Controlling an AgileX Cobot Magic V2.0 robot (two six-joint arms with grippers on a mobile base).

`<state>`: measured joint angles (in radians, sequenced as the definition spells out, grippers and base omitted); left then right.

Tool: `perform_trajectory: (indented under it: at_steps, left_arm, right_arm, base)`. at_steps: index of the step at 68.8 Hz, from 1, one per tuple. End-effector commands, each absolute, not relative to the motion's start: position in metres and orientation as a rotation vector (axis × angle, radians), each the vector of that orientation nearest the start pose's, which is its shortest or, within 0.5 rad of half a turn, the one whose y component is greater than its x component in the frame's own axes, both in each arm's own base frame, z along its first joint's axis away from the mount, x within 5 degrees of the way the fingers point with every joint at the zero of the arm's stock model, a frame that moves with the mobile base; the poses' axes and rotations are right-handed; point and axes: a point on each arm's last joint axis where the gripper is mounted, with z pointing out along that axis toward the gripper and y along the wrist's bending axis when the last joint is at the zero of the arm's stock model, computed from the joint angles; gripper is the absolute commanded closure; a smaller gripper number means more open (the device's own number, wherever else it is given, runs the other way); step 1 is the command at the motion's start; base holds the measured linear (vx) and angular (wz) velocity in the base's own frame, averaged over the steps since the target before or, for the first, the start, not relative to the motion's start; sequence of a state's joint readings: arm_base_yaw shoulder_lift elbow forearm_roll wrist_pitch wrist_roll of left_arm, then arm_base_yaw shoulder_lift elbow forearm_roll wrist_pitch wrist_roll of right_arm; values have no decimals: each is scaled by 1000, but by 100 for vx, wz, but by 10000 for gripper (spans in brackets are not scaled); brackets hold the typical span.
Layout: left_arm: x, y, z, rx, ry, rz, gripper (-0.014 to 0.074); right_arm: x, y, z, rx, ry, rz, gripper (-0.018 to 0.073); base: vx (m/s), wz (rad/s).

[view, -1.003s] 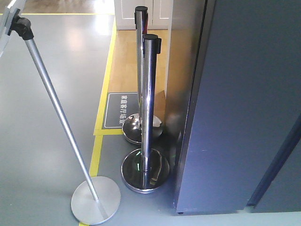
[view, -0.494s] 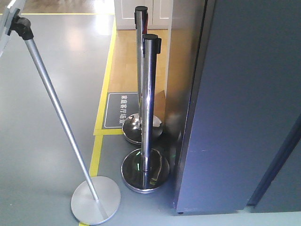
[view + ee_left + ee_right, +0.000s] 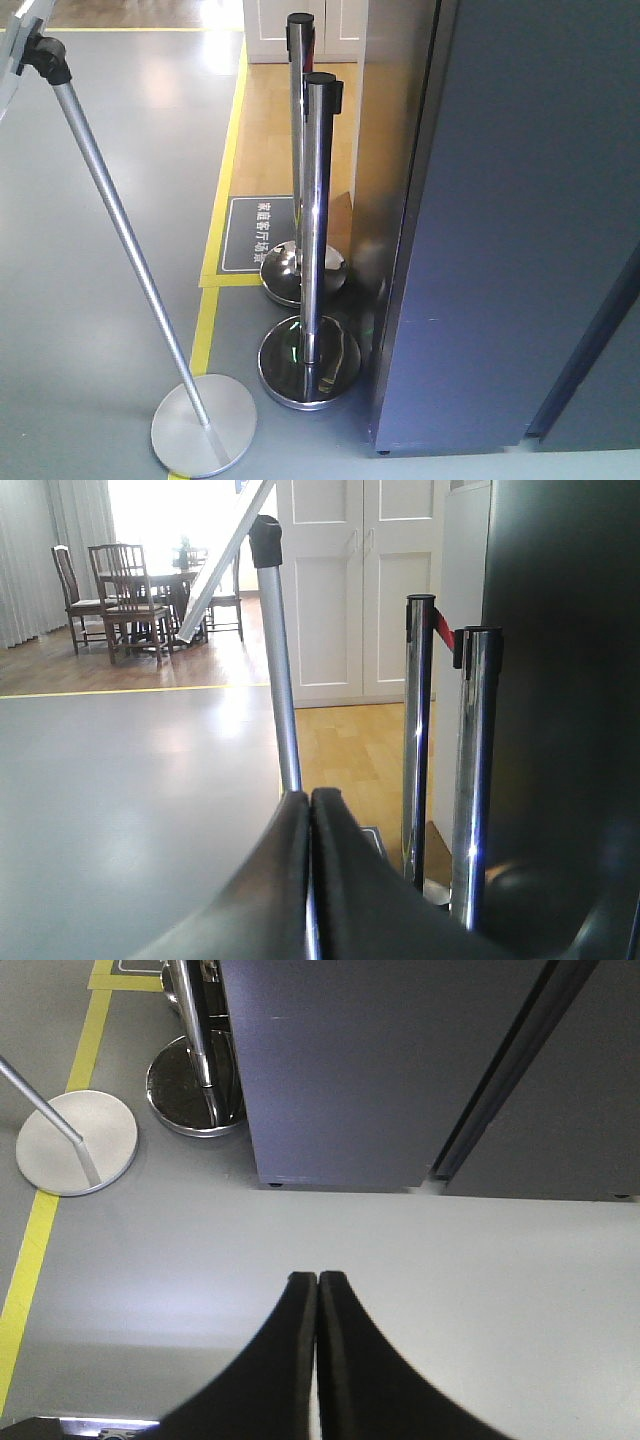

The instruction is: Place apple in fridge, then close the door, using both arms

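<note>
Right wrist view: right claw (image 3: 317, 1282) pressed together and empty, left claw (image 3: 310, 798) likewise, fridge (image 3: 520, 200) at three o'clock of the chrome posts (image 3: 315, 200), unchanged over the last second; apple unseen, apparently already stowed.

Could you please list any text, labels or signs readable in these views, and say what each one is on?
Dark floor sign beside the yellow floor line: a row of white Chinese characters with smaller print beneath, too small and blurred to read.
No text shows on the fridge, the chrome posts or either gripper.
</note>
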<state>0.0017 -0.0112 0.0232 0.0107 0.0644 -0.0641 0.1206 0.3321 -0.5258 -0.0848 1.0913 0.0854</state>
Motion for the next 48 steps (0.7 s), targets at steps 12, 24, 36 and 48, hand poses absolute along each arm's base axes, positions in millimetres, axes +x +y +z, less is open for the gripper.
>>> perform_trajectory:
  at_steps: [12, 24, 36, 48]
  left_arm:
    - [54, 0, 214, -48, 1443, -50, 603]
    - [54, 0, 214, -48, 1443, -50, 603]
    - [54, 0, 214, -48, 1443, -50, 603]
    - [54, 0, 214, -48, 1443, -50, 603]
  right_arm:
    - [47, -2, 286, -58, 2318, -20, 562]
    - [47, -2, 286, -58, 2318, -20, 562]
    - [47, -2, 286, -58, 2318, -20, 562]
    - [45, -4, 295, -64, 2155, -33, 562]
  base:
    - [0, 0]
    - [0, 0]
    - [0, 0]
    - [0, 0]
